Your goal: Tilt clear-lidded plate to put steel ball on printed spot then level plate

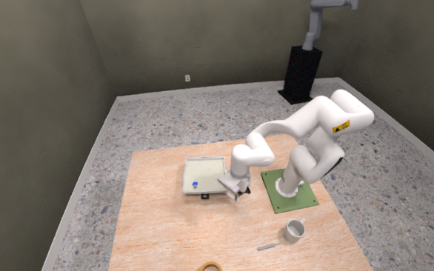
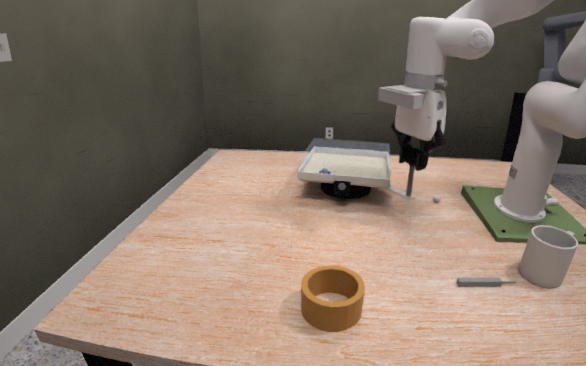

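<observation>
Tool (image 2: 414,156) grips upright handle post (image 2: 410,181) beside plate (image 2: 346,165), ball (image 2: 324,171) on blue spot.

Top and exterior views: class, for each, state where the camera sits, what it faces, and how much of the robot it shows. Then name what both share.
Top: high above the table's near side, angled down; shows the whole arm, green base plate and gripper.
Exterior: low beyond the table's near edge, looking across it; arm cropped at the top, gripper shut on the plate's upright handle.
Shared: plate, mug, brown ring, grey tool.
</observation>
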You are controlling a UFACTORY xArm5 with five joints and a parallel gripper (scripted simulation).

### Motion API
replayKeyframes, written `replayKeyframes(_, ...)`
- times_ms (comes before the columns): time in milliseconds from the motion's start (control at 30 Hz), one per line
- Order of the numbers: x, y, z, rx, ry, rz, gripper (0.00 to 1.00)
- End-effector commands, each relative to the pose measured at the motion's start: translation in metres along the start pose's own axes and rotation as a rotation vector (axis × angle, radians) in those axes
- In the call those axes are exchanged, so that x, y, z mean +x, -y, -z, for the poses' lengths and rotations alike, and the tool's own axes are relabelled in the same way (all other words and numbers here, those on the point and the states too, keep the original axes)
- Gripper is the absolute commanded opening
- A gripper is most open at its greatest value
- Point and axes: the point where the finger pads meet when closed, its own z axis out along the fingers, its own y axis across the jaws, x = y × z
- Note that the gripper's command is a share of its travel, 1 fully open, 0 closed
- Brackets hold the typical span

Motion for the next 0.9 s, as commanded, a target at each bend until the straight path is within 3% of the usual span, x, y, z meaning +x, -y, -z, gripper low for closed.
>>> replayKeyframes(0, 0.0009, -0.0005, 0.0013, -0.001, -0.002, 0.0, 0.0)
replayKeyframes(867, 0.0015, -0.0001, 0.0007, -0.001, -0.003, 0.002, 0.0)
